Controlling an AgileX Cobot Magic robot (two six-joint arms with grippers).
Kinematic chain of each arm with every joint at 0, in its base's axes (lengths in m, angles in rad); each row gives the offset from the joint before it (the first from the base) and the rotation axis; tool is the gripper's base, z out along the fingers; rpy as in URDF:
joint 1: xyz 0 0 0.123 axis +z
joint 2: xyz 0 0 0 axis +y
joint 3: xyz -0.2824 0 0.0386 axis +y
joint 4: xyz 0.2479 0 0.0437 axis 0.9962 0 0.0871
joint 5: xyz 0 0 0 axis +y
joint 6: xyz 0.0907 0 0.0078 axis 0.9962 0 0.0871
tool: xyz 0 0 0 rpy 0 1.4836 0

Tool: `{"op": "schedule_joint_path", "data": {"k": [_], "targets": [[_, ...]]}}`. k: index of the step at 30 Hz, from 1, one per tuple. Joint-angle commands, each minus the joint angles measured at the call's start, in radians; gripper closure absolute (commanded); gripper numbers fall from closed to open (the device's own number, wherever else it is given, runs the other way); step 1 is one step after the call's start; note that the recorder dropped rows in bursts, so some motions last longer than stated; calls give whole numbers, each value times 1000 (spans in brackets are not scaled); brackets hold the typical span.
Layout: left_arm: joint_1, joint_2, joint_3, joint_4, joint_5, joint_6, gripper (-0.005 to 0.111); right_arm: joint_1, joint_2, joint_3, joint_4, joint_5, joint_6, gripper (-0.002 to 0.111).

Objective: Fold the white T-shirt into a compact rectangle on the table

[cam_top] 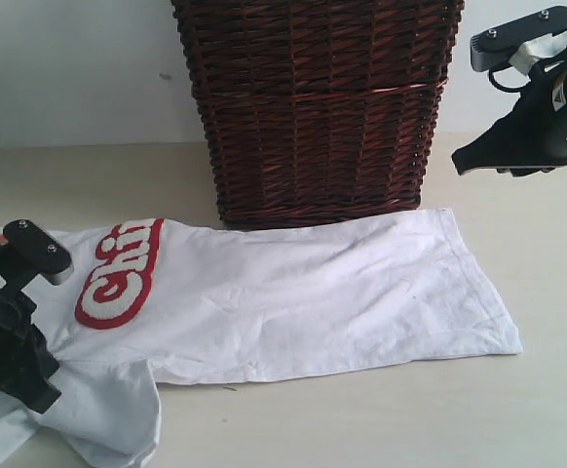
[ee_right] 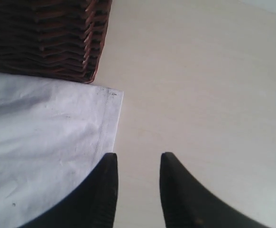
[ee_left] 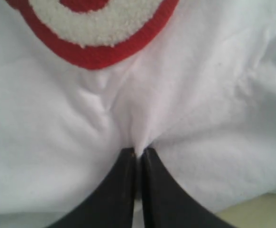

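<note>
- White T-shirt lies stretched lengthways on the tabletop in front of the wicker basket, with its hem to the right and its red-edged lettering to the left.
- Left claw is clamped on a pinch of shirt cloth just beside the lettering.
- Right claw hangs above bare tabletop near the hem corner, jaws apart and holding nothing.
- Progress looks early: the left end is bunched, the long shape is not yet a compact rectangle, and most folds seem left to make.

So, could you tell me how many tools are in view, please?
2: left tool shut on the shirt near its lettering; right tool raised, right of the basket, open.
</note>
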Motion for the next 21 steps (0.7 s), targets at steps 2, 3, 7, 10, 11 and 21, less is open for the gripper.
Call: {"op": "schedule_joint_path", "data": {"k": [2,3,7,10,11,21], "targets": [[-4,-6,-49,19,101,9,106,0,-10,-7,2,-11,-3,78],[-4,-24,-91,19,177,9,106,0,-10,-7,2,-17,-3,78],[-4,-105,-213,23,386,11,106,0,-10,-7,0,-26,-3,78],[-4,-154,-271,23,464,11,106,0,-10,-7,-2,-33,-3,78],[-4,-172,-297,24,496,13,106,0,-10,-7,-2,-33,-3,78],[0,-204,-394,346,471,-80,105,0,-10,-7,-4,-61,-29,78]]}}
